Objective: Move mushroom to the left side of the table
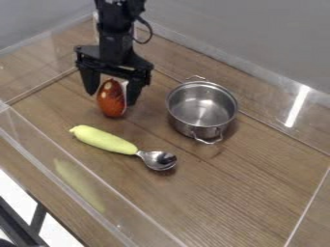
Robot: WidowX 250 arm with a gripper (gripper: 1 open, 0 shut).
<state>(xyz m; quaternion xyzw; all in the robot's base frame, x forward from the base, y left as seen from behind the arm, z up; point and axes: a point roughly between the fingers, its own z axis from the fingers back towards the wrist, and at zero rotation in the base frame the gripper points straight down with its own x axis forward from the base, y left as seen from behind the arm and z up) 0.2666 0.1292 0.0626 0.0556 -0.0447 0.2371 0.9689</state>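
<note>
Camera view, contents listed from left to right across the brown wood-grain table (245,193) with low clear acrylic walls.

Item one: black robot gripper (112,81), pointing straight down from a black arm that enters at the top of the frame. Its jaws stand spread wide, one on each side of the mushroom and clear of it (nothing is gripped).

Item two: small toy mushroom (112,98) with a glossy orange-brown cap, resting on the tabletop directly beneath the gripper, in the left-centre part of the table. Its long axis reads as roughly upright; which end is the cap and which the stem cannot be told from this angle.

Item three: spoon (123,147) with a pale yellow handle and a shiny metal bowl, lying flat nearer the front wall. The handle points left, the bowl right.

Item four: round steel pot (203,107) with small side handles, upright, open top, just right of the mushroom but apart from it.
</note>
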